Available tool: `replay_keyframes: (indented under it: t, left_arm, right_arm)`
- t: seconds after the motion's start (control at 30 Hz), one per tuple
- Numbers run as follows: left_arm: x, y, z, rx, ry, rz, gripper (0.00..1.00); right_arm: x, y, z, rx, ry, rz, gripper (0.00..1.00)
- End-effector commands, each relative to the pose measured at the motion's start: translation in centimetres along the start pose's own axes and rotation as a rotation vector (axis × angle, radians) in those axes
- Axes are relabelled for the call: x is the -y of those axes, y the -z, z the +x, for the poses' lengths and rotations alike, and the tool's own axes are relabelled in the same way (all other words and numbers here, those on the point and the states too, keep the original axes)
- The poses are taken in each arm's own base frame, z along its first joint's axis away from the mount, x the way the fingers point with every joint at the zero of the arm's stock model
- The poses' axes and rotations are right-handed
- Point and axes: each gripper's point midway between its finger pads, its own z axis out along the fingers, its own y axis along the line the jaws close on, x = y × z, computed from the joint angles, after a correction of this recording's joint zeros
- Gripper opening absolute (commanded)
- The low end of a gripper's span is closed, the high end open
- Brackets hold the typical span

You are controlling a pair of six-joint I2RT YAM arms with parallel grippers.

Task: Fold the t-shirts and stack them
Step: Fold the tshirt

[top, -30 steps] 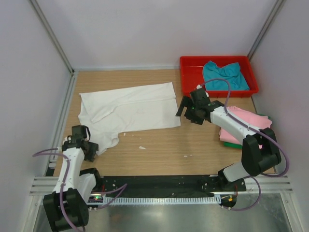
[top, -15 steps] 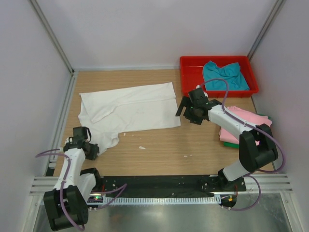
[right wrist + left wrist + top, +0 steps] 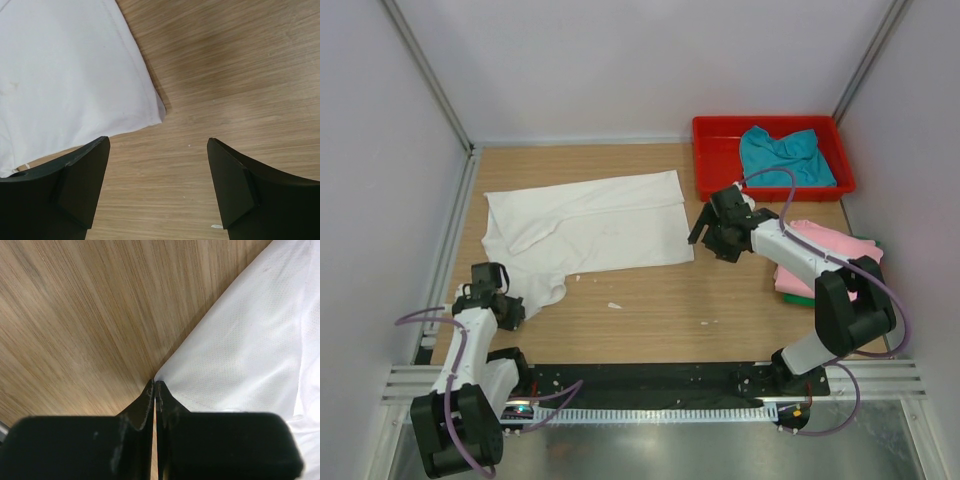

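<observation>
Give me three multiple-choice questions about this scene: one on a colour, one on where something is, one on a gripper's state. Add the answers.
1. Which colour t-shirt lies spread out on the table?
A) green B) pink C) white
2. Where is the teal t-shirt?
A) at the table's near left corner B) in the red tray C) in the middle of the table
3. The right gripper is:
A) open B) shut on cloth C) shut on the tray

Answers: 1 C, the white t-shirt covers the table's left part. 2 B, it lies bunched inside the tray's walls. 3 A, the right wrist view shows its fingers wide apart over bare wood.
</observation>
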Motion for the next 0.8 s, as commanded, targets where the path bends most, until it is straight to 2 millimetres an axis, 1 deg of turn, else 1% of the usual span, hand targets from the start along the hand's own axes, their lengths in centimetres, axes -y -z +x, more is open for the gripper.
replay_keyframes:
  t: [0.0, 0.1, 0.17, 0.33, 0.4, 0.43, 0.47, 0.57, 0.63, 0.77]
  left_arm:
    - [-1.0, -0.5, 0.2, -0.002, -0.012, -0.031, 0.00]
    - [-1.0, -0.5, 0.4, -0.011, -0.017, -0.030, 0.00]
    - [-0.8, -0.5, 0.4, -0.017, -0.029, -0.024, 0.00]
    - [-0.4, 0.0, 0.1, -0.014, -0.052, -0.014, 0.00]
    - [-0.6, 0.0, 0.1, -0.012, -0.060, -0.020, 0.00]
    - [-0.6, 0.0, 0.1, -0.011, -0.060, -0.021, 0.00]
    - [-0.6, 0.1, 0.1, -0.012, -0.063, -0.022, 0.00]
    - [-0.6, 0.1, 0.3, -0.022, -0.058, -0.013, 0.00]
    - [-0.5, 0.1, 0.4, -0.027, -0.061, -0.008, 0.00]
    - [-0.4, 0.2, 0.4, -0.028, -0.062, -0.007, 0.00]
  right_arm:
    - [0.8, -0.2, 0.1, 0.019, -0.034, 0.035, 0.83]
    - [1.0, -0.7, 0.5, 0.017, -0.041, 0.033, 0.78]
    - [0.6, -1.0, 0.4, 0.022, -0.043, 0.017, 0.73]
    - [-0.5, -2.4, 1.6, -0.028, -0.035, -0.010, 0.65]
    - [-0.8, -2.9, 2.2, -0.042, -0.019, -0.001, 0.63]
    - [-0.8, -3.0, 2.3, -0.040, -0.015, 0.004, 0.63]
    - [-0.9, -3.2, 2.3, -0.035, -0.014, 0.005, 0.60]
    - [-0.3, -3.9, 2.7, -0.037, -0.007, 0.031, 0.58]
    - [-0.1, -4.2, 2.7, -0.036, -0.009, 0.040, 0.54]
    - [-0.2, -4.5, 2.3, -0.010, -0.010, 0.042, 0.51]
